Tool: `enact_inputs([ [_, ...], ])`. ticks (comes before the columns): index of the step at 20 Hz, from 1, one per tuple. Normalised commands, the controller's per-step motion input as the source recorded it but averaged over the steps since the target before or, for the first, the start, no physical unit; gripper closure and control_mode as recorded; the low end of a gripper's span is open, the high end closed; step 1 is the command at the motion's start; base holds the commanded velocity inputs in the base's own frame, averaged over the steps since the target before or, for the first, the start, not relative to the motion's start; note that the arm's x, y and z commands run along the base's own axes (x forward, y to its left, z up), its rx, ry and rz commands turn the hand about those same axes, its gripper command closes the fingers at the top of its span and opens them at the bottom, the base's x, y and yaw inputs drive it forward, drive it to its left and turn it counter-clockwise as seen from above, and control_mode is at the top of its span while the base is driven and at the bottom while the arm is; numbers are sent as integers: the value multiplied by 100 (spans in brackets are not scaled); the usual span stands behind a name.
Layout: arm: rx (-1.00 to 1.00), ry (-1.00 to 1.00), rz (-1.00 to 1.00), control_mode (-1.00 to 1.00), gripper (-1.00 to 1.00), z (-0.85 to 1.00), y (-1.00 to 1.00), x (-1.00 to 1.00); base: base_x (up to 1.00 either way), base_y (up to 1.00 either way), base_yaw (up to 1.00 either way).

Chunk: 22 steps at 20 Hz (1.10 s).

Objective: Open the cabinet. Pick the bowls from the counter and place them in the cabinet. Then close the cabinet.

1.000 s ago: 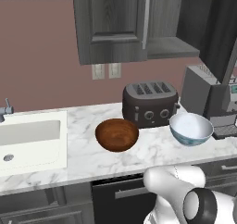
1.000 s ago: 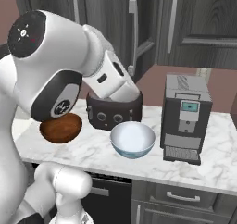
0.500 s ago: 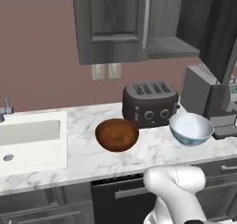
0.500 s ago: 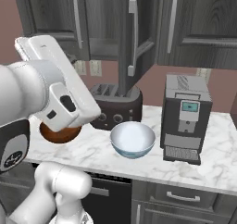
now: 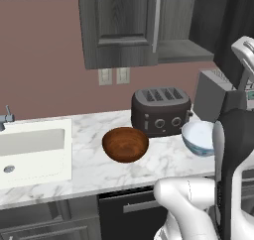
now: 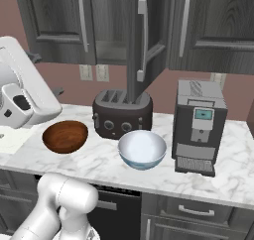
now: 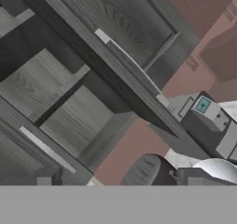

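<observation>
The cabinet (image 6: 111, 30) hangs over the counter (image 6: 99, 167) with its door (image 6: 135, 40) swung open, so the grey inner shelf (image 5: 184, 49) shows. A reddish-brown bowl (image 5: 125, 144) (image 6: 65, 136) sits on the marble in front of the toaster. To its right rests a bowl (image 5: 198, 137) (image 6: 142, 149) that is white inside and pale blue outside. My gripper (image 7: 120, 179) (image 6: 47, 74) is open with nothing in it. It hangs left of the open door, above the brown bowl, and looks at the door's long silver handle (image 7: 129, 68).
A dark four-slot toaster (image 6: 121, 114) stands behind the bowls, under the open door. A grey coffee machine (image 6: 198, 125) is to the right. The white inset sink (image 5: 30, 150) lies at the counter's left end. Dark drawer fronts run below.
My arm has drawn back from the cabinet door and toaster to the left side of the right base view. The bowls and the open door have stayed put.
</observation>
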Motion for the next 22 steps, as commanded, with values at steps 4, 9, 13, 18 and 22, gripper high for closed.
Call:
enact_inputs([
  [4, -1, -3, -2, -100, -100, -10, 30, 48, 0, 0, 0],
  [9, 0, -8, -12, -100, -100, -16, 9, 51, 0, 0, 0],
  [13, 0, -10, -14, -100, -100, -17, 0, 44, 0, 0, 0],
  [18, 7, -6, -15, -100, -100, -20, -5, 48, 0, 0, 0],
  [22, 10, -8, -14, -100, -100, -13, -3, 49, 0, 0, 0],
])
